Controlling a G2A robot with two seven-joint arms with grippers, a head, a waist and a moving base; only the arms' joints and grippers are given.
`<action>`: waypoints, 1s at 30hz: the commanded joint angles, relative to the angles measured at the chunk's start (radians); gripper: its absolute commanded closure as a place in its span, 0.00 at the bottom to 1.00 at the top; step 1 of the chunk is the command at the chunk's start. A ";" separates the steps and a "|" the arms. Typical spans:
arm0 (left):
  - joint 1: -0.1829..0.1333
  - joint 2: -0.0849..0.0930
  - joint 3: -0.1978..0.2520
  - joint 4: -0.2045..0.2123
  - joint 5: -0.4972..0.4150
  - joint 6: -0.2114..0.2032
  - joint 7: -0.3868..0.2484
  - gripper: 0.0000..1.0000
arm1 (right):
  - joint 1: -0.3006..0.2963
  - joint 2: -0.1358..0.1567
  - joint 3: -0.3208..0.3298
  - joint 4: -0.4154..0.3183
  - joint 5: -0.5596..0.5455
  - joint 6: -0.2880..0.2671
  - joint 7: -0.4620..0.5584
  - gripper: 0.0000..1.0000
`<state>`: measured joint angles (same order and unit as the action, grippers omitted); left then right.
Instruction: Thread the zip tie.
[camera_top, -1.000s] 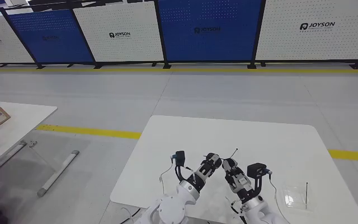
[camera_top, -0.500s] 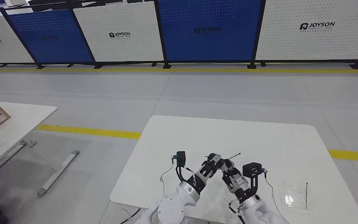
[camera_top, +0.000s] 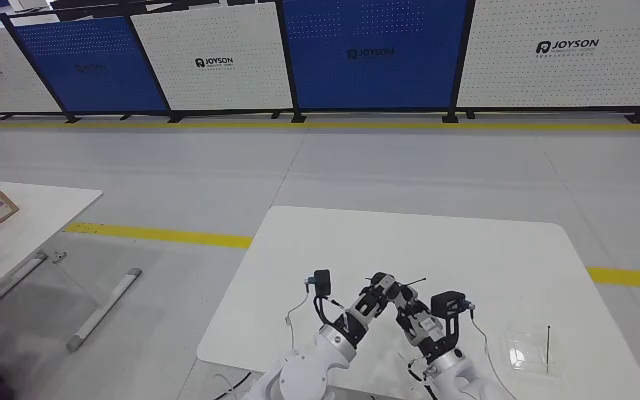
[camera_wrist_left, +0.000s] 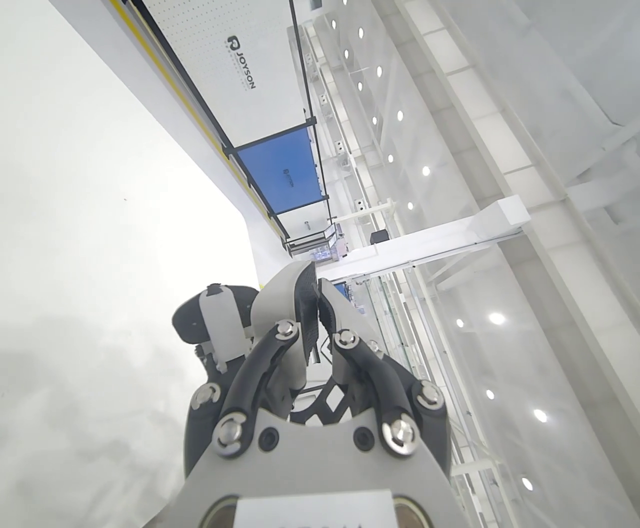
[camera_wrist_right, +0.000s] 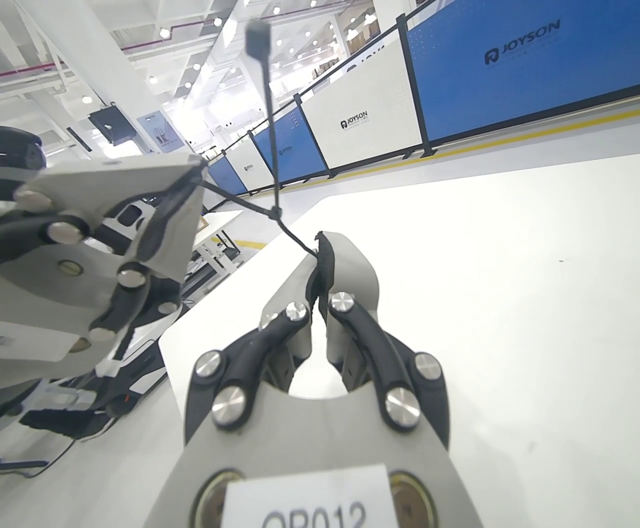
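Observation:
A thin black zip tie (camera_wrist_right: 270, 135) hangs in the air between my two grippers, above the white table (camera_top: 480, 250). My right gripper (camera_wrist_right: 320, 246) is shut on one end of it. From there the strap runs to a crossing point, where one part rises to the square head and another leads to my left gripper (camera_wrist_right: 198, 172), also shut on it. Seen from the left wrist, the left gripper (camera_wrist_left: 316, 281) has its pads pressed together. From above, both grippers (camera_top: 390, 292) meet over the middle of the table, with the zip tie (camera_top: 415, 283) poking out to the right.
A clear plastic bag (camera_top: 520, 352) lies at the table's front right, with a second black zip tie (camera_top: 548, 342) beside it. The far half of the table is bare white surface. Another white table (camera_top: 40, 215) stands off to the left.
The right arm has shifted slightly left, toward the left gripper. The tie's free end has tipped from pointing up and away to lying lower, out to the right.

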<state>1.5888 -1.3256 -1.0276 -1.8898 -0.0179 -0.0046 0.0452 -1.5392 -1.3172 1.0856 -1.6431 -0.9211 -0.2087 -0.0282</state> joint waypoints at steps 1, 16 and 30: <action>0.003 0.001 -0.001 -0.003 -0.001 -0.010 0.000 1.00 | 0.001 0.000 -0.002 0.003 -0.003 0.001 0.002 1.00; 0.035 0.007 -0.013 -0.041 -0.008 -0.069 -0.006 1.00 | 0.004 0.001 -0.001 0.016 0.000 -0.008 0.005 1.00; 0.060 0.012 -0.014 -0.068 0.009 -0.090 -0.004 1.00 | 0.002 0.001 -0.002 0.018 -0.002 -0.007 0.004 1.00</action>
<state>1.6477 -1.3137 -1.0409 -1.9578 -0.0115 -0.0964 0.0390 -1.5374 -1.3161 1.0836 -1.6250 -0.9247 -0.2158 -0.0239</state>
